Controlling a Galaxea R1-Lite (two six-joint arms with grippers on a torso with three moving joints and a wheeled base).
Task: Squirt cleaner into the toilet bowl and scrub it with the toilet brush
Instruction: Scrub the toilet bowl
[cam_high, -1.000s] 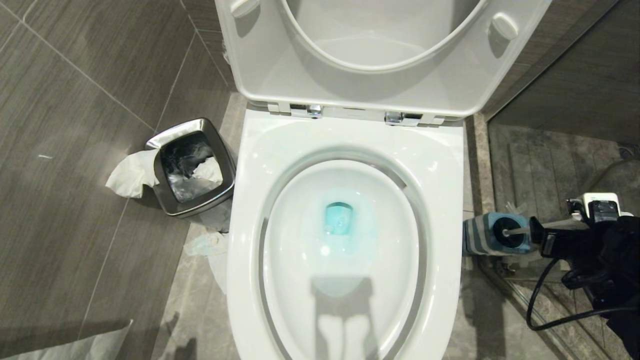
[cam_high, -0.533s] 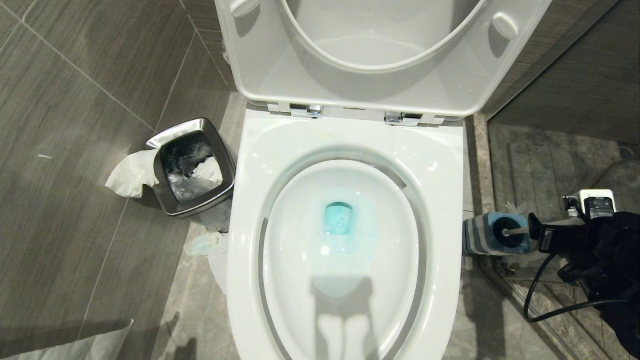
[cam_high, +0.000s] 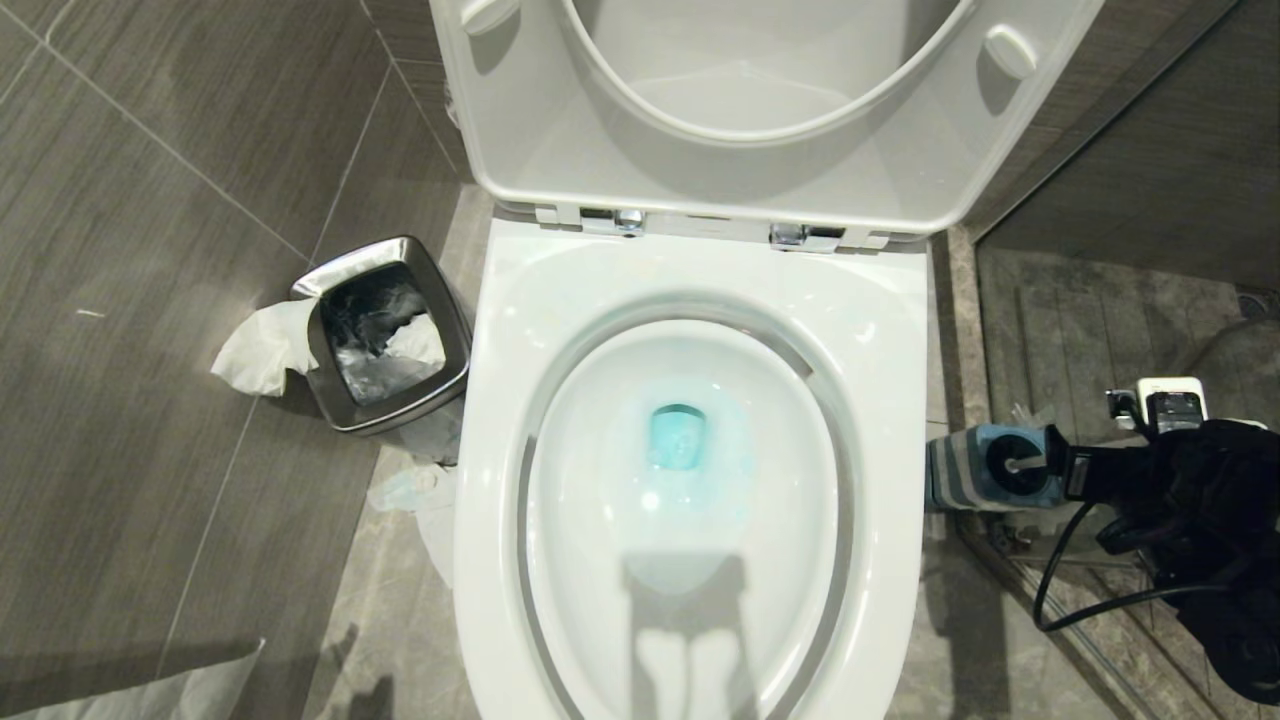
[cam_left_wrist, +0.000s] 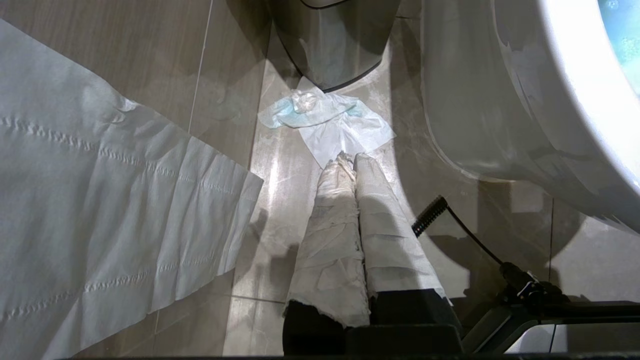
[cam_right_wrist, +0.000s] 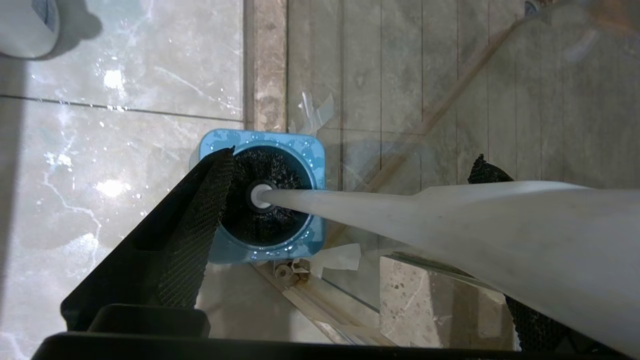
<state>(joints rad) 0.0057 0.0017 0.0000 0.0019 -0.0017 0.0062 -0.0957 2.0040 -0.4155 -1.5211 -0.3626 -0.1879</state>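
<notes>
The white toilet bowl (cam_high: 700, 270) fills the middle of the head view, seat and lid raised, with blue-tinted water (cam_high: 680, 440) at its bottom. To its right the toilet brush (cam_right_wrist: 450, 215) stands in a blue-topped striped holder (cam_high: 970, 470), black bristles (cam_right_wrist: 280, 170) down inside. My right gripper (cam_right_wrist: 353, 157) hangs above the holder, open wide, and the white handle runs up between its fingers without being clamped. In the head view that gripper (cam_high: 1075, 470) sits just right of the holder. My left gripper (cam_left_wrist: 350, 159) is parked low beside the bowl, shut and empty.
A square steel waste bin (cam_high: 385, 335) with tissue (cam_high: 260, 350) hanging over it stands left of the bowl. Paper sheets (cam_left_wrist: 100, 200) and a crumpled tissue (cam_left_wrist: 325, 120) lie on the floor. A glass shower partition (cam_high: 1100, 300) and its floor rail run close behind the holder.
My right arm has shifted leftward in the head view, bringing its open gripper closer over the brush holder. Nothing else has moved.
</notes>
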